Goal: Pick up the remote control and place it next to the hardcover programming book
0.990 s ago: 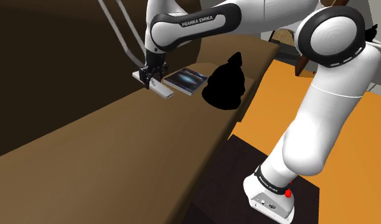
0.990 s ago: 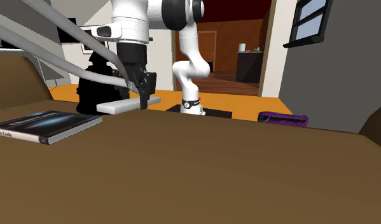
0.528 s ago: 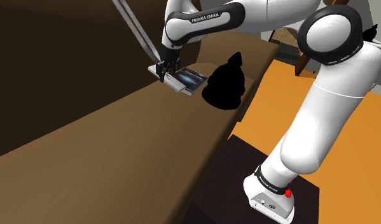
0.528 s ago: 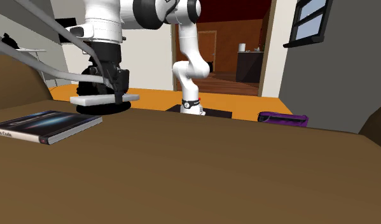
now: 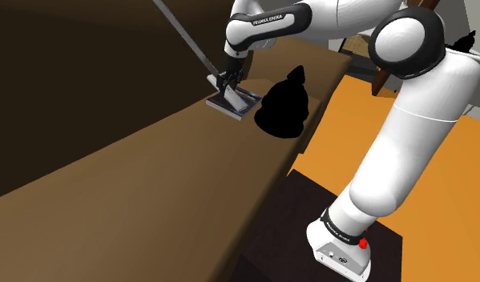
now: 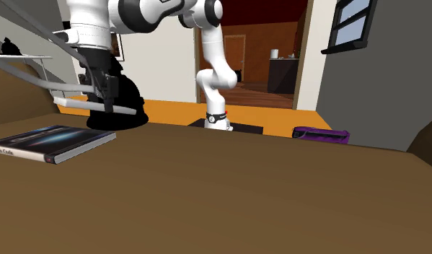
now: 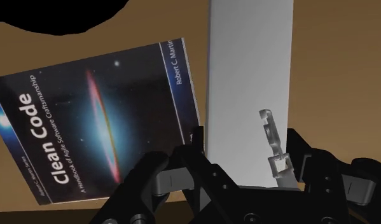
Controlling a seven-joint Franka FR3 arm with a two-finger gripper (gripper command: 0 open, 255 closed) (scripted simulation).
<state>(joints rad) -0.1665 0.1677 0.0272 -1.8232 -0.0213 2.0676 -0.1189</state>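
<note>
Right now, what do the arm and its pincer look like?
The arm has rounded white links and dark joints, with white FRANKA EMIKA lettering on a dark band. Its base carries a red spot. The pincer is all black.

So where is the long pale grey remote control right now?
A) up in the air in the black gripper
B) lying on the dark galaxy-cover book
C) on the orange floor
A: the long pale grey remote control is clasped in the black two-finger gripper, clear above the brown sofa and the dark hardcover book.
</note>
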